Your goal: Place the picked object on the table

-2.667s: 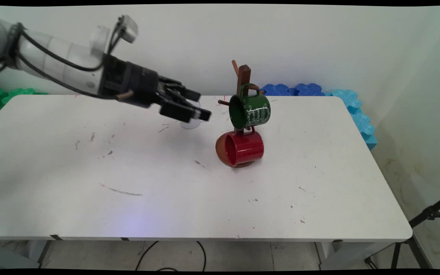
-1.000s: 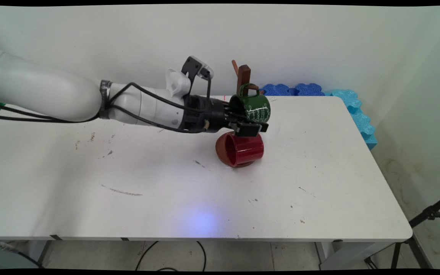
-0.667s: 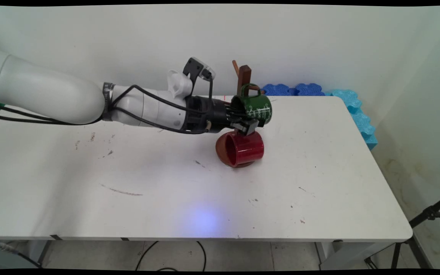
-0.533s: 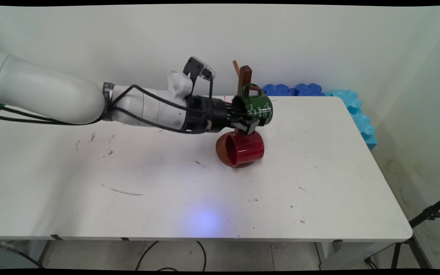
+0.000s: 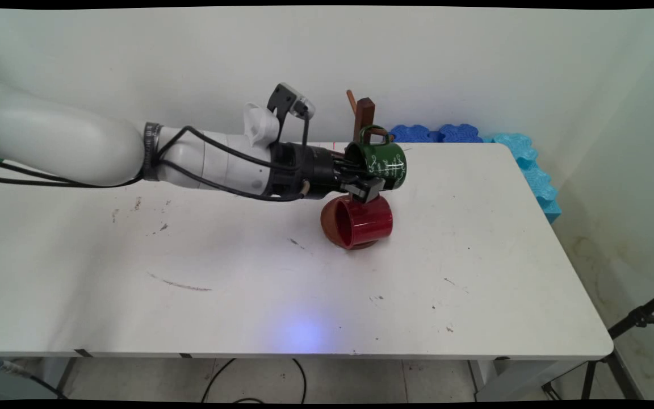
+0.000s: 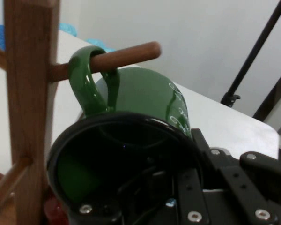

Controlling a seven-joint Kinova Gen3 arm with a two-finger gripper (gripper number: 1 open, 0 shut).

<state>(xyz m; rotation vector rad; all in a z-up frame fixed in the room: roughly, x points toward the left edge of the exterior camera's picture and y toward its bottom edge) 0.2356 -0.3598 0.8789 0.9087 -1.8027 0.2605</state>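
A dark green mug (image 5: 386, 162) with white lettering hangs by its handle on a peg (image 6: 126, 54) of the wooden mug tree (image 5: 364, 111). My gripper (image 5: 368, 183) reaches in from the left and is shut on the mug's lower wall, one finger inside the mouth and one outside. In the hand view the green mug (image 6: 145, 98) fills the middle, with the gripper (image 6: 186, 157) clamped over its rim and the tree's post (image 6: 28, 93) at the left. A red mug (image 5: 361, 221) hangs just below, mouth facing left.
The tree's round base rests on the white table (image 5: 474, 255) toward its far side. Blue foam tiles (image 5: 525, 165) line the table's far right edge. A black tripod leg (image 5: 633, 324) stands off the right side.
The arm swung right from mid-table to the green mug and its fingers shut on the mug's wall. The mug tipped slightly; it still hangs on the peg.
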